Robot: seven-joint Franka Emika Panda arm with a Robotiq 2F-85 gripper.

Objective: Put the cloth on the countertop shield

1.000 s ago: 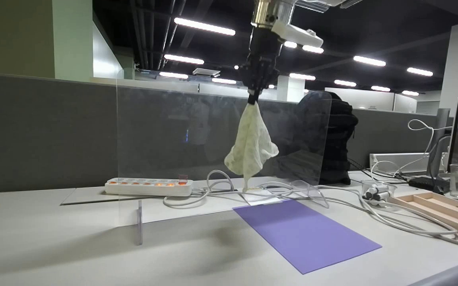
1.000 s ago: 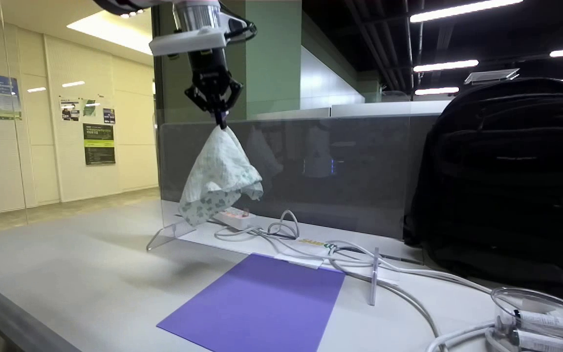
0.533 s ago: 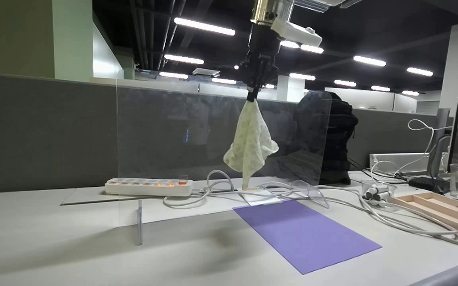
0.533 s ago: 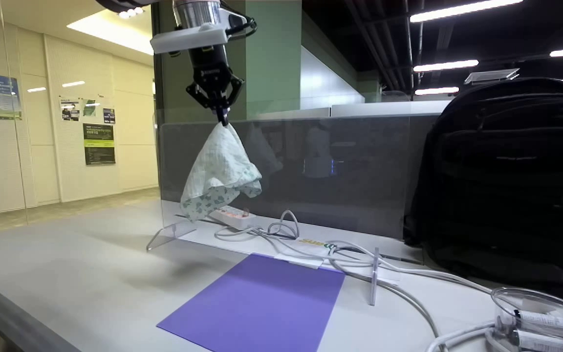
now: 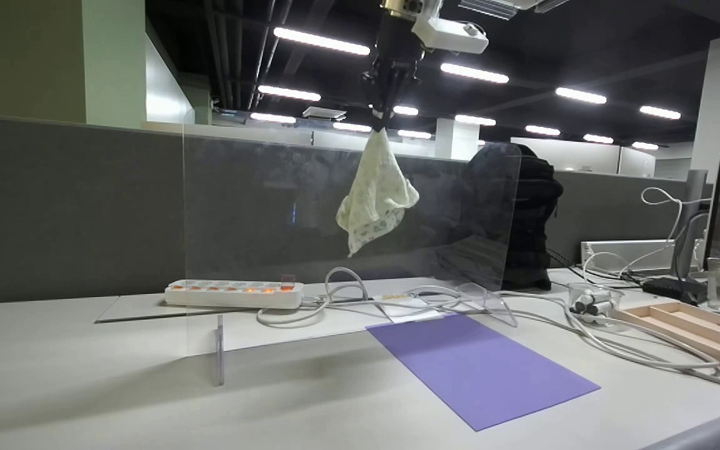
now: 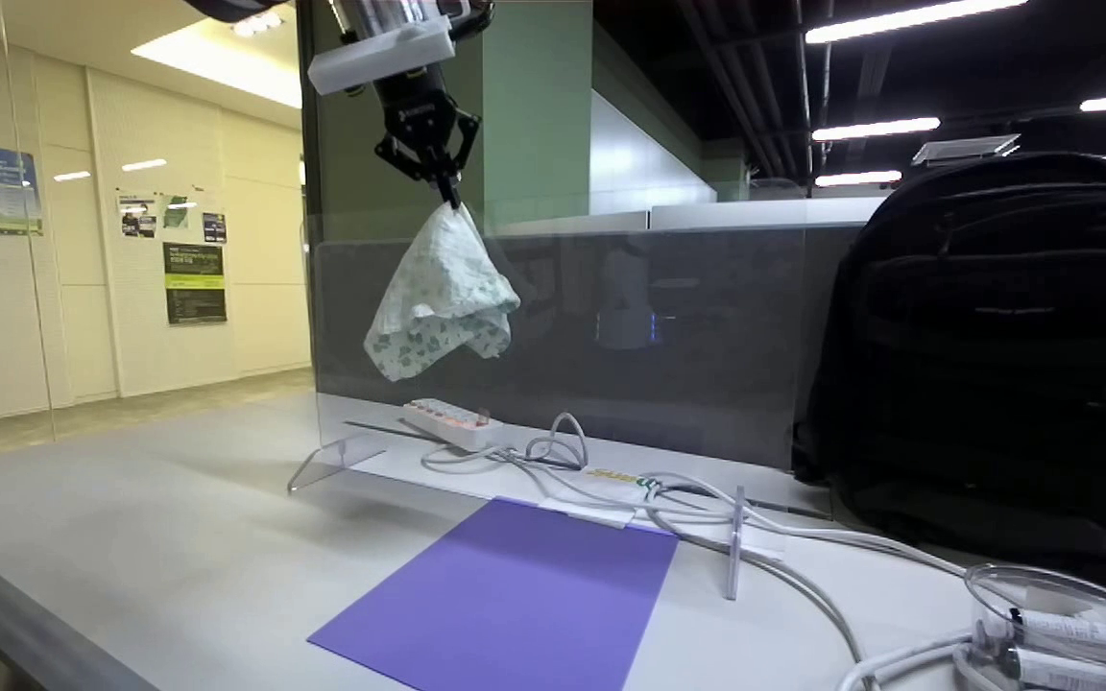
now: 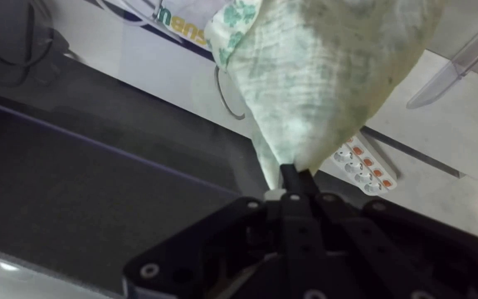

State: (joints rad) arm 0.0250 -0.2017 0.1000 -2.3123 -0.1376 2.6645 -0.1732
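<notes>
The off-white cloth (image 5: 377,187) with a pale green leaf print hangs in folds from my gripper (image 5: 380,125), its lower end well above the desk. Both fingertips pinch the cloth's upper tip in the wrist view, where the gripper (image 7: 297,172) is shut on the cloth (image 7: 326,79). The countertop shield (image 5: 241,231) is a clear upright panel on two clear feet. In an exterior view the gripper (image 6: 452,200) stands above the top edge of the shield (image 6: 563,384), while most of the cloth (image 6: 443,297) shows against the panel. No contact between them is visible.
A flat purple mat (image 5: 482,372) lies on the desk near the shield. Behind the panel are a power strip (image 5: 235,295), loose cables and a grey partition (image 5: 72,212). A black backpack (image 6: 985,365), a cup with small bottles (image 5: 594,303) and a wooden tray (image 5: 691,334) stand to one side.
My gripper has risen with the cloth, most of it in the last half second. The cloth's lower tip is now higher over the desk. The shield and mat have not moved.
</notes>
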